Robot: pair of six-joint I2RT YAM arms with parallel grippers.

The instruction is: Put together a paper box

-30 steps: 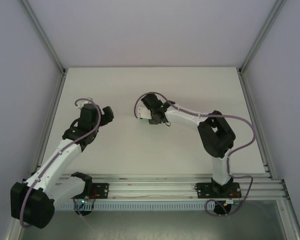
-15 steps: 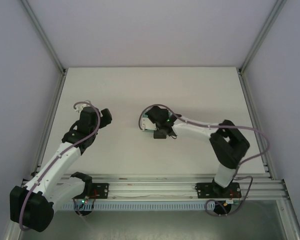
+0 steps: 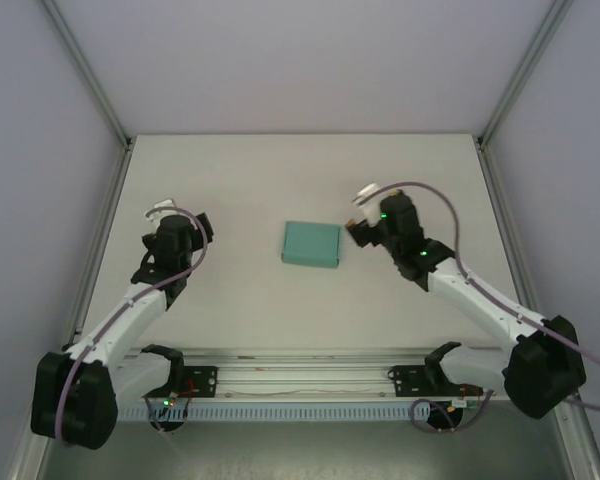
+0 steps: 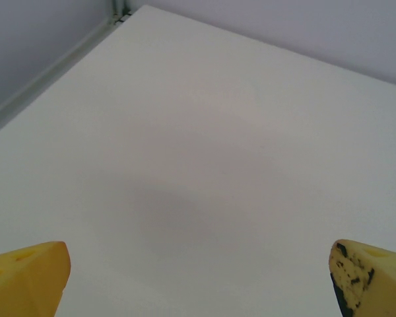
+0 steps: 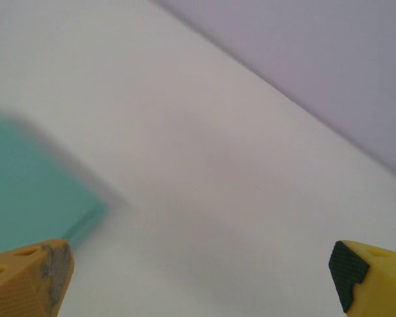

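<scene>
The paper box (image 3: pixel 311 243), a small shallow teal-green rectangle, lies closed on the white table (image 3: pixel 280 180) near its middle. A blurred teal corner of the paper box (image 5: pixel 26 198) fills the left of the right wrist view. My right gripper (image 3: pixel 360 213) is open just right of the box, apart from it, its yellow fingertips (image 5: pixel 33 277) wide with bare table between them. Well to the left of the box, my left gripper (image 3: pixel 175 215) is open too, and its yellow fingertips (image 4: pixel 26 281) frame nothing but table.
Grey enclosure walls and metal frame posts (image 3: pixel 105 110) bound the table at the back and sides. An aluminium rail (image 3: pixel 300 375) with the arm bases runs along the near edge. The table's back left corner (image 4: pixel 119 10) lies ahead of the left gripper.
My right gripper has opened, let go of the box and drawn back to the right, leaving the box uncovered on the table. The left arm has pulled back slightly toward the left.
</scene>
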